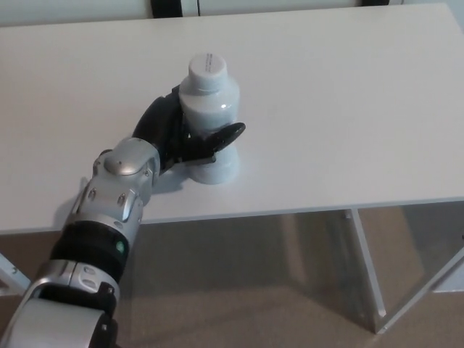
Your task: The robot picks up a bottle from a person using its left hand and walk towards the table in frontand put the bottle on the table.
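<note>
The left robot hand (174,134) grasps the white plastic bottle (209,101) around its middle; the bottle stands upright on the white worktop (348,109).

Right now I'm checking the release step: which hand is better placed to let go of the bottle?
Left. The left hand wraps its fingers round the white bottle, which stands on the table. The right hand is out of view.
</note>
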You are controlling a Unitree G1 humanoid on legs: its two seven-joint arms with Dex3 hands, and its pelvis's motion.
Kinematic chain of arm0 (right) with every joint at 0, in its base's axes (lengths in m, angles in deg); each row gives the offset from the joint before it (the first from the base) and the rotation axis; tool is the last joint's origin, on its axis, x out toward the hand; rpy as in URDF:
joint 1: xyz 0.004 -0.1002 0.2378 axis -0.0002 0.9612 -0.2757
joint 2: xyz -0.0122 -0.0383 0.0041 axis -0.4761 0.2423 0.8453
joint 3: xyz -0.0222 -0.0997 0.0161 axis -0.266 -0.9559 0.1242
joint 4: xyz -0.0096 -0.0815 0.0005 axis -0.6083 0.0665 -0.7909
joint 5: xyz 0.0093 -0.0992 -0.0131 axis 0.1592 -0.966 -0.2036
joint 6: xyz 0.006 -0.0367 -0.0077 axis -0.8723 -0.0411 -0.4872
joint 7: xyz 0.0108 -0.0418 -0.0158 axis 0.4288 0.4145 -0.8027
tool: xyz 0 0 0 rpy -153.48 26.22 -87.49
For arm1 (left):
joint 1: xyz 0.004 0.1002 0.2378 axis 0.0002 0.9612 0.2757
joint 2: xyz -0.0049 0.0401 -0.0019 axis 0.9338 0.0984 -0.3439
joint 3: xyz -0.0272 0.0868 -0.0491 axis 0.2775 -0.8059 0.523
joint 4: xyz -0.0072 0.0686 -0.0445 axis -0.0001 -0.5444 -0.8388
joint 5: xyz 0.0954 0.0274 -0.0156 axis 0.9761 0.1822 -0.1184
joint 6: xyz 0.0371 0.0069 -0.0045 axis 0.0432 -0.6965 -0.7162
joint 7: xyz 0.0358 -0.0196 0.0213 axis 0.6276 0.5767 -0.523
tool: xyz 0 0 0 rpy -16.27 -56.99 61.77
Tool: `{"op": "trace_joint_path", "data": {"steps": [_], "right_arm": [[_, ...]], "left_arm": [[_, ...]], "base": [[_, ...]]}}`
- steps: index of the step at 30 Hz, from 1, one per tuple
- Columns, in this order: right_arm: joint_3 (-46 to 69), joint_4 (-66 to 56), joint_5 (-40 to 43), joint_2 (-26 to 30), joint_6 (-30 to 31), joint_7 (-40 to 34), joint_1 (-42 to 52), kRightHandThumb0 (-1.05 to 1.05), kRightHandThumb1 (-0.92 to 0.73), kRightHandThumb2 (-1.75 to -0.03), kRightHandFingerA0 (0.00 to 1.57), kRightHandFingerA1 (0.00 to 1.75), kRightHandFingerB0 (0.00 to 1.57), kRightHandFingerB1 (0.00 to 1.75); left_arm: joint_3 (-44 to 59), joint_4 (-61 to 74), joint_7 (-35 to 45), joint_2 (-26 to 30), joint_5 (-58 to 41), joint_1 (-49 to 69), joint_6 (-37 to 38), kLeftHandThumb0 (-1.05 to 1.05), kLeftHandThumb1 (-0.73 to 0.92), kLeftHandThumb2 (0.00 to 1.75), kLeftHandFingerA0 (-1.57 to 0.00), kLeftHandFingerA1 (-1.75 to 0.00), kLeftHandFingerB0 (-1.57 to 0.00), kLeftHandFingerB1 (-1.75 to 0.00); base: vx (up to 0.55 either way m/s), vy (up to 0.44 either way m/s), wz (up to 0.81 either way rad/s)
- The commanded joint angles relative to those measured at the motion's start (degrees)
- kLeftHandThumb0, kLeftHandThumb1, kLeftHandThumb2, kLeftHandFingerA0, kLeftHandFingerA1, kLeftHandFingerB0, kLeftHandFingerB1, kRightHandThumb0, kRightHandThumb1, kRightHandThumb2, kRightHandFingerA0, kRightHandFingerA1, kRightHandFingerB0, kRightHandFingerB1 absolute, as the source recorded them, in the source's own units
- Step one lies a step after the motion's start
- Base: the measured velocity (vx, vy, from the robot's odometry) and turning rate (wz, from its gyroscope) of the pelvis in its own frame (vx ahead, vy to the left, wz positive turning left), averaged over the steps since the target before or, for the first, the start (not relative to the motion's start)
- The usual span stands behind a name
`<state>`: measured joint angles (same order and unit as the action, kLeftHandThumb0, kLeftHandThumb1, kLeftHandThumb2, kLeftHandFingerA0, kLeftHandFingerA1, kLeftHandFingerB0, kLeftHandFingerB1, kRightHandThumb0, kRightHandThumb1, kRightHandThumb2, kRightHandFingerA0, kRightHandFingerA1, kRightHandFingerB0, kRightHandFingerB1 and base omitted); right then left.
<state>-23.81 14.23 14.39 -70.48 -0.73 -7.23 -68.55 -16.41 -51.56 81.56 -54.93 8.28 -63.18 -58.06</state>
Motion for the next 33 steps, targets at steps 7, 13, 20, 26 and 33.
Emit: {"op": "trace_joint_path", "data": {"steps": [7, 13, 20, 26, 33], "right_arm": [[0.36, -0.04, -0.02, 0.25, -0.12, 0.33, -0.10, -0.43, -0.68, -0.61, 0.63, 0.46, 0.54, 0.41], [-0.18, -0.19, -0.59, 0.79, -0.83, 0.76, -0.22, -0.43, -0.70, -0.61, 0.65, 0.46, 0.53, 0.40], [-0.32, -0.01, -0.58, 0.95, 0.14, 0.66, -0.74, -0.42, -0.68, -0.61, 0.70, 0.48, 0.54, 0.40], [-1.22, -0.25, -1.27, 1.11, -0.68, 0.54, -0.19, -0.39, -0.69, -0.61, 0.62, 0.44, 0.52, 0.39], [-0.79, -0.26, -0.86, 1.04, -0.53, 0.62, -0.59, -0.39, -0.68, -0.61, 0.66, 0.46, 0.53, 0.40]], "left_arm": [[0.80, 1.77, 6.43, 1.15, -1.10, 0.28, 1.26, -0.86, 0.58, 0.59, 0.00, 0.00, 0.00, 0.00], [-0.17, 3.26, 9.62, 3.36, -0.08, -1.61, -0.76, -0.85, 0.55, 0.58, 0.00, 0.00, 0.00, 0.00], [-2.28, 4.07, 18.13, 9.93, 0.45, -3.36, -2.82, -0.37, 0.39, 0.52, 0.00, 0.00, 0.00, 0.00], [-3.67, 1.71, 21.30, 12.97, 0.66, -4.68, -5.43, -0.47, 0.35, 0.61, 0.00, 0.00, 0.00, 0.00], [-2.80, 2.51, 22.32, 14.07, -0.23, -4.67, -8.00, -0.57, 0.38, 0.63, 0.00, 0.00, 0.00, 0.00]], "base": [[0.00, 0.000, 0.00], [0.00, 0.000, 0.00], [0.00, 0.000, 0.00], [0.00, 0.000, 0.00], [0.00, 0.000, 0.00]]}}
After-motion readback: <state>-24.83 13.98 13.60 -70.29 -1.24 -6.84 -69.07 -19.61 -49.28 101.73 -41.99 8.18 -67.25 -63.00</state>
